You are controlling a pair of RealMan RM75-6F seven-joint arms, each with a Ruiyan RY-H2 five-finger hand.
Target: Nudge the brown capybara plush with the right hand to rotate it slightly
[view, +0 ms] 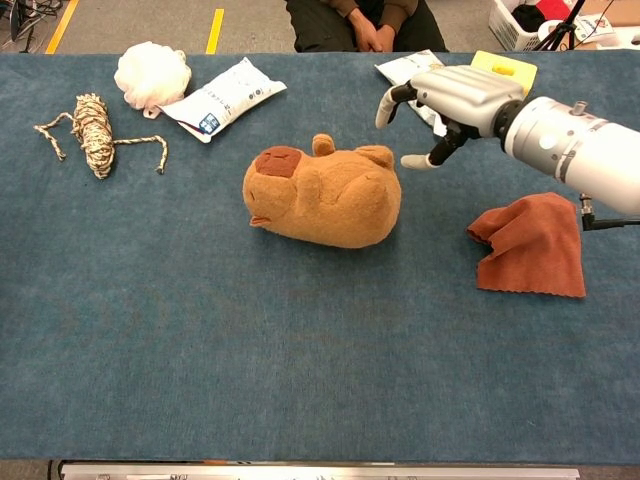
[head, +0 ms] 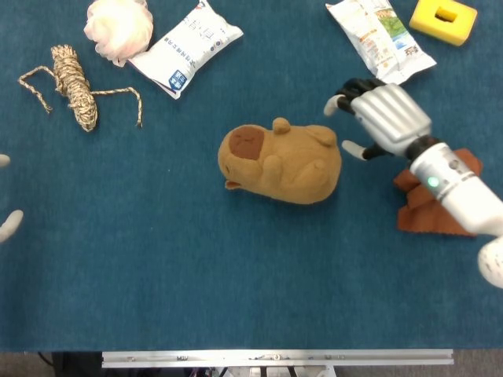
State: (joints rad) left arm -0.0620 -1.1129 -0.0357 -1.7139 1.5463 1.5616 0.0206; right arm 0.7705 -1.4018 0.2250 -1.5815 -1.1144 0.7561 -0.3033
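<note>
Blue felt-covered table (head: 157, 267) fills both views. The brown capybara plush (head: 281, 162) lies on its side at frame centre in the head view, snout toward frame left, rump toward frame right.

Right hand (head: 383, 116), silver with pale fingertips, hangs just right of the plush's rump, at upper right of centre in the head view. Fingers (view: 386, 107) are apart and lightly curled, clamped on nothing. Whether a fingertip already touches the fur cannot be told; the chest view suggests a small gap. The white forearm runs off toward the lower right edge, above a rust-red cloth (view: 532, 246).

Judgement on the step: contact should come at the rump's upper corner, well off the plush's centre, so that the push turns the toy rather than slides it. A short, low sweep toward frame left and down should do; soft stuffing may dent before it moves, so a slow push is safer.

Left hand (head: 8, 220) shows only as pale tips at the far left edge; finger state cannot be told.
</note>
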